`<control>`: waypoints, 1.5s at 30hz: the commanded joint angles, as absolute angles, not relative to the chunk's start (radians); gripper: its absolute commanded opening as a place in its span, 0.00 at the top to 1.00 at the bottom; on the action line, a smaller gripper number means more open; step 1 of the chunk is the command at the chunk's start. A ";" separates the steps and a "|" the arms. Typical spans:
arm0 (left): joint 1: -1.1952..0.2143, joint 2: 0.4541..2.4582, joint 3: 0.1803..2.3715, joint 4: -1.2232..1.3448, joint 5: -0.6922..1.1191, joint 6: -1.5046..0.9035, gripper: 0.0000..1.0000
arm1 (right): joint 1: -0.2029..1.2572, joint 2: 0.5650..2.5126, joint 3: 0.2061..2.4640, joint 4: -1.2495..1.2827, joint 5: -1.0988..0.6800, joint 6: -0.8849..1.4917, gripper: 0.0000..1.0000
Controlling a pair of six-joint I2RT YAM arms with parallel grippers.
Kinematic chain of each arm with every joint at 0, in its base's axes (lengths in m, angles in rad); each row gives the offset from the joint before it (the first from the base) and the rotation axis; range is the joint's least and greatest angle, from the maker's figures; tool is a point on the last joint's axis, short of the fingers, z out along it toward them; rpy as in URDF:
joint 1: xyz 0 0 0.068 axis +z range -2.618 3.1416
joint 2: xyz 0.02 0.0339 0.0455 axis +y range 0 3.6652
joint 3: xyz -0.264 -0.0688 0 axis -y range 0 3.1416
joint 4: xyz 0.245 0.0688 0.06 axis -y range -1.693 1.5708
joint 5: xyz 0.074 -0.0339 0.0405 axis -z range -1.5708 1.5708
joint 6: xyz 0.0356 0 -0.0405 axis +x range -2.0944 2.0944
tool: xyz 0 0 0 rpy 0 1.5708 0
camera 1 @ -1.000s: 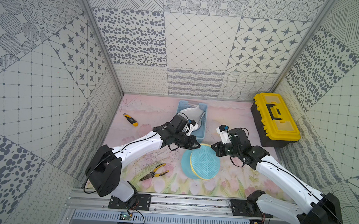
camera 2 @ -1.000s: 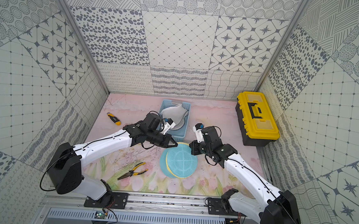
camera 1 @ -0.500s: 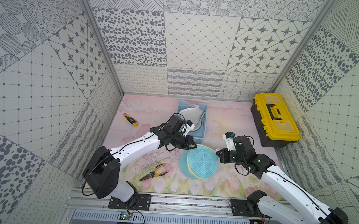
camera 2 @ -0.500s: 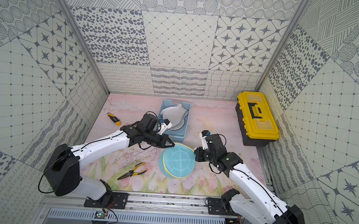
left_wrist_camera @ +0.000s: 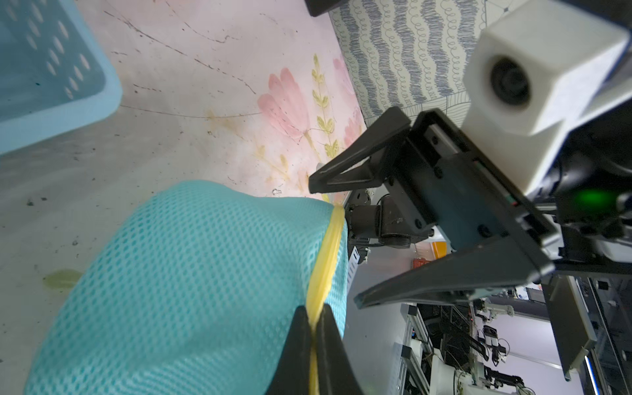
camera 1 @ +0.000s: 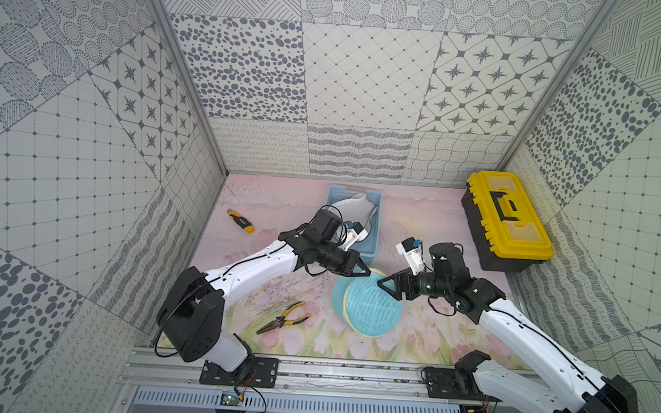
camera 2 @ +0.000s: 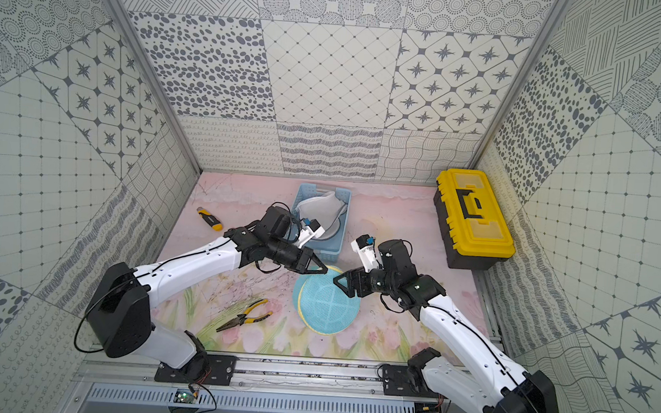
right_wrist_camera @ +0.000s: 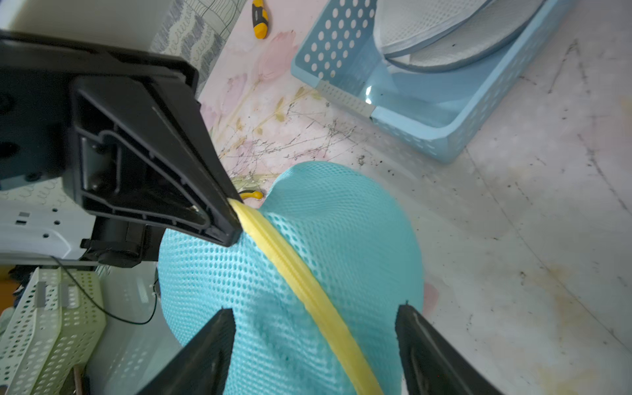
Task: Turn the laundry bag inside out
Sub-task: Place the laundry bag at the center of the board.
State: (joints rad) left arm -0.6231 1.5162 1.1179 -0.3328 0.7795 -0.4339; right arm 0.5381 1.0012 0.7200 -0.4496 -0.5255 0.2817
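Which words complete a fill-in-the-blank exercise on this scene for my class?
1. The left gripper is shut on the bag's ____ zipper band.
2. The right gripper's jaws stand ____ beside the laundry bag.
3. The pliers lie on the ____.
4. The toolbox lid is ____.

Missing: yellow; open; table; yellow

Around the teal mesh laundry bag (camera 1: 370,306): the blue basket (camera 1: 374,233) stands just behind it, the left gripper (camera 1: 360,273) crowds its rear-left edge and the right gripper (camera 1: 389,287) its right edge. Pliers (camera 1: 284,318) lie to its left. Bare desk (camera 1: 423,339) lies in front and to its right, short of the toolbox (camera 1: 507,222)
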 commanded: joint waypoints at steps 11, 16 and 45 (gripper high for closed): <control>-0.624 1.478 1.154 -0.312 0.791 -0.518 0.65 | 0.525 0.932 0.797 -0.359 -0.534 0.363 1.00; -0.602 1.327 1.136 -0.345 0.517 -0.565 0.42 | 0.428 0.883 0.882 -0.329 -0.410 0.452 1.00; -0.522 1.252 1.062 -0.405 0.346 -0.602 0.32 | 0.020 1.375 0.578 0.223 -0.043 0.878 0.97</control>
State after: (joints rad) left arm -0.5343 1.2434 1.0676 -0.4110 0.3756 -0.5797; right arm 0.0223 1.3502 0.5766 0.2352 -0.1616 0.9028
